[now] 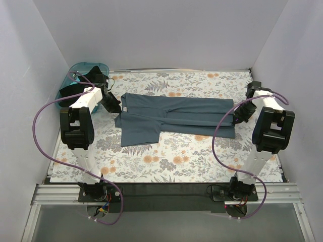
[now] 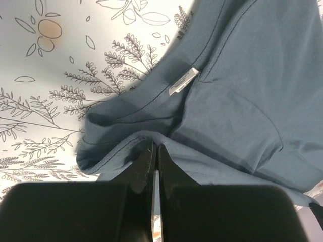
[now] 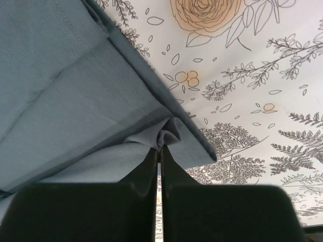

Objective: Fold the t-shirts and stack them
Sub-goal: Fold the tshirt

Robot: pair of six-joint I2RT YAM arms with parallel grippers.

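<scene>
A slate blue-grey t-shirt [image 1: 171, 115] lies folded lengthwise across the flowered cloth, one sleeve spread toward the front at left. My left gripper [image 1: 114, 105] is shut on the shirt's neck end; in the left wrist view the gripper [image 2: 155, 147] pinches a fold just below the collar and its white neck label [image 2: 182, 80]. At the shirt's opposite end, my right gripper [image 1: 238, 114] is shut on the hem corner, and the right wrist view shows the gripper [image 3: 160, 148] with cloth [image 3: 75, 101] bunched between the tips. A black t-shirt [image 1: 87, 80] fills the basket.
A teal plastic basket [image 1: 99, 66] stands at the back left corner, just behind the left arm. White walls close in the left, right and back sides. Purple cables loop off both arms. A dark rail runs along the table's near edge.
</scene>
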